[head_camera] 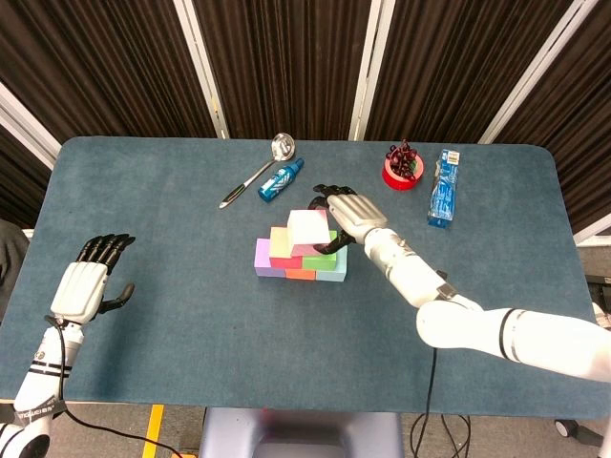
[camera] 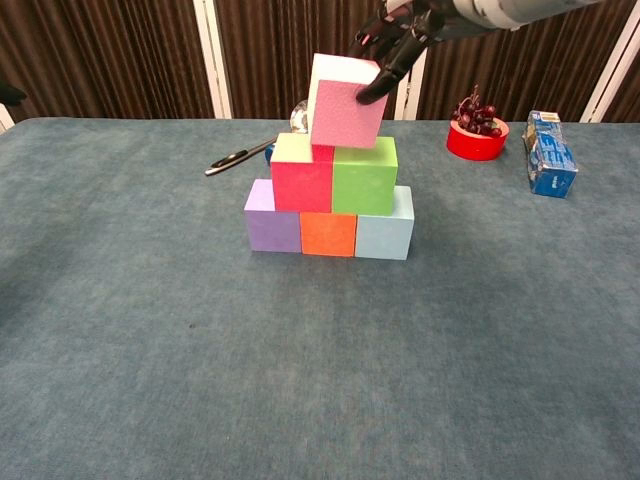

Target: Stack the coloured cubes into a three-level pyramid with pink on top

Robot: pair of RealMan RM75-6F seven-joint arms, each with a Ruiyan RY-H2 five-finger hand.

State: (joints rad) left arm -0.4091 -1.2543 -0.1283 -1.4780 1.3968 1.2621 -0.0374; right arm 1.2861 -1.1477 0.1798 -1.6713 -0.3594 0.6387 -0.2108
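A purple (camera: 272,222), an orange (camera: 328,234) and a light blue cube (camera: 386,234) form the bottom row. On them stand a red cube (camera: 301,180) and a green cube (camera: 364,178). My right hand (camera: 400,40) grips the pink cube (camera: 344,103), tilted, its lower edge touching the seam between red and green. In the head view the pink cube (head_camera: 307,229) covers part of the stack, with my right hand (head_camera: 346,214) to the right of it. My left hand (head_camera: 84,284) hovers open near the table's left edge.
At the back lie a spoon (head_camera: 256,173) and a small blue bottle (head_camera: 281,180). A red bowl with dark fruit (camera: 477,132) and a blue packet (camera: 550,152) stand at the back right. The table's front edge (head_camera: 286,408) is near.
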